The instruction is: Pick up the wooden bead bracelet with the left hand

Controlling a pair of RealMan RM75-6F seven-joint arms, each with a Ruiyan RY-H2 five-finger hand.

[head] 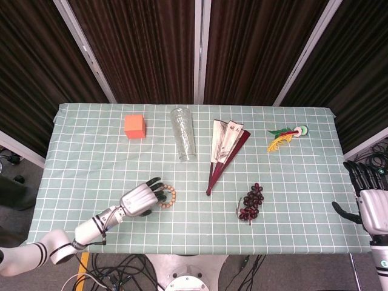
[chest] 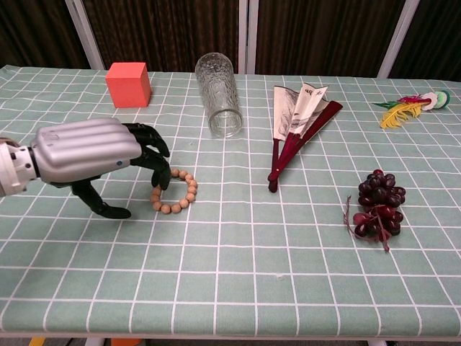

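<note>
The wooden bead bracelet [head: 168,196] [chest: 178,193] lies flat on the green checked tablecloth, left of the middle. My left hand [head: 140,199] [chest: 101,156] hovers over the bracelet's left side, its dark fingers [chest: 153,155] spread and curving down over the beads, the thumb low at the near side. It holds nothing that I can see. My right hand [head: 371,203] stays off the table's right edge, fingers apart and empty; the chest view does not show it.
An orange cube [chest: 129,84] sits at the back left. A clear glass [chest: 218,94] lies on its side behind the bracelet. A folded fan [chest: 297,120], a bunch of dark grapes [chest: 379,203] and a yellow-green feather toy [chest: 408,108] lie to the right.
</note>
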